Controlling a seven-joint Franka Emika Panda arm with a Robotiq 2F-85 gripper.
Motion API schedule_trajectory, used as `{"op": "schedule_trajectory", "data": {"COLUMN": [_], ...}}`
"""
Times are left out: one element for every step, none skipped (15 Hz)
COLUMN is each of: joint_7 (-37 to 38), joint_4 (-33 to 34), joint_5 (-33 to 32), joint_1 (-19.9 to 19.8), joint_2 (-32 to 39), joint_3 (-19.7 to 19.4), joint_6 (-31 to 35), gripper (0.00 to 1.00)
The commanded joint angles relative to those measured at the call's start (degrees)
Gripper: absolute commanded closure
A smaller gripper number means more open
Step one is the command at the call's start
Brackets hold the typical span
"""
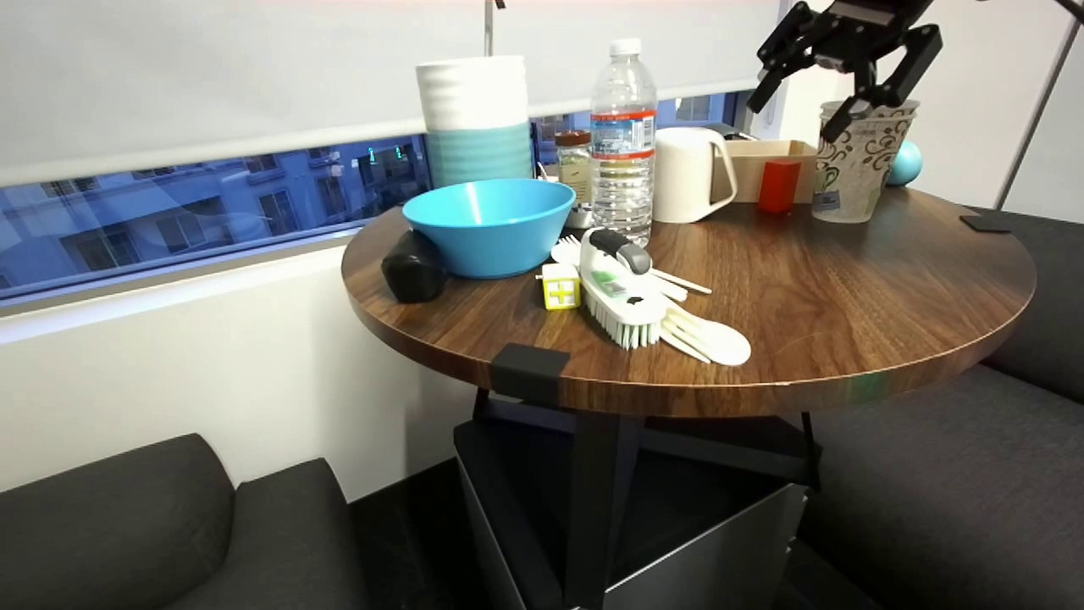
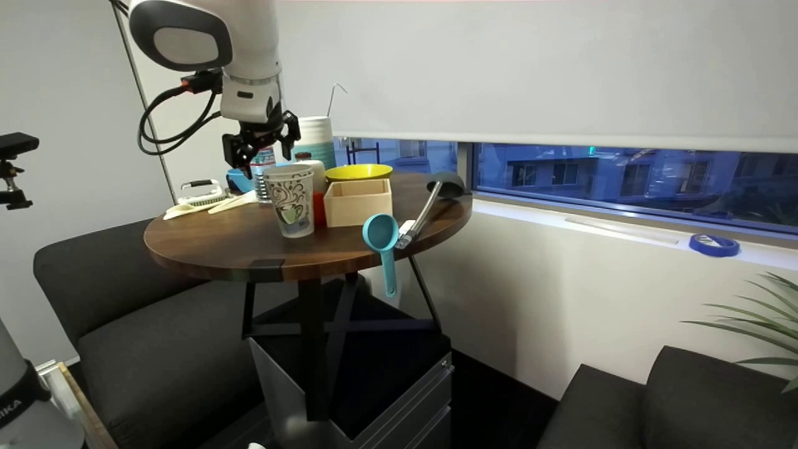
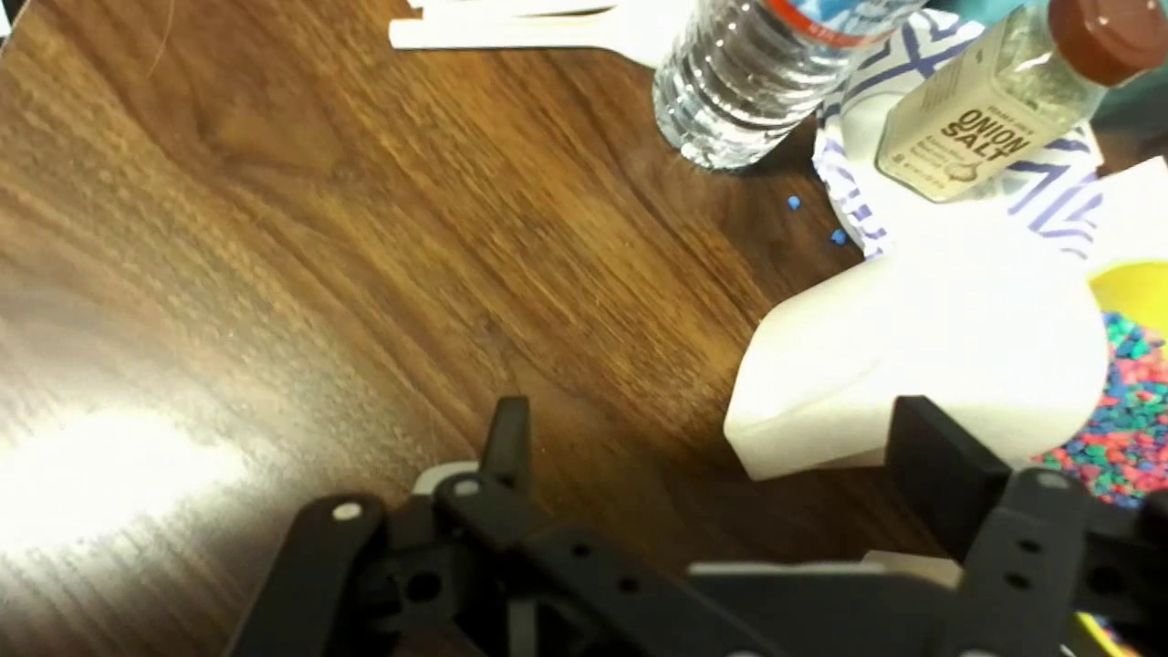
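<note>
One black gripper is hanging near the rim of a swirl-patterned paper cup, its two fingers standing wide apart, released. In an exterior view one finger is covering part of the rim, so whether they are touching is impossible to tell. In both exterior views the arm is running out of the top. The cup is standing upright on a round wooden table, its mouth facing up, its long axis running vertically and its sides narrowing toward the base. In an exterior view a red block is showing only as a sliver between the cup and a pale box.

In the wrist view the gripper is filling the bottom and blocking much of what lies beneath. A pale curved edge is peeking out behind one finger, too small a piece to identify. A white mug is glaring so brightly there that its details are washing out; in an exterior view it is standing upright, its handle pointing toward the cup. A water bottle is losing its upper part at the wrist view's top edge, near a jar of onion salt.
</note>
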Motion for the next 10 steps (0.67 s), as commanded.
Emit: {"op": "schedule_trajectory", "data": {"joint_7": [5.75,7.43,9.12,10.52,12.01,13.21,14.33,15.33,16.25,16.82], "joint_4": [2.81,3.15,3.44,3.8,4.04,4.37,4.71,5.02,5.34,5.64], "joint_5": [5.9,6.65,7.26,8.25,8.74,9.34,10.08,10.61,11.08,11.89], "joint_1": [-0.77,-1.06,-1.28,-1.26,-1.28,-1.15,-0.96,-0.85,-0.79,-0.71], "joint_2": [4.32,5.21,6.02,6.84,7.65,8.38,9.18,9.9,10.64,11.34], "joint_3": [0.02,0.23,0.4,0.38,0.51,0.51,0.43,0.38,0.4,0.33], "joint_6": [0.06,0.88,1.74,2.22,3.06,3.43,3.41,3.34,3.59,3.77], "gripper": [0.0,0.0,0.0,0.0,0.0,0.0,0.0,0.0,0.0,0.0]}}
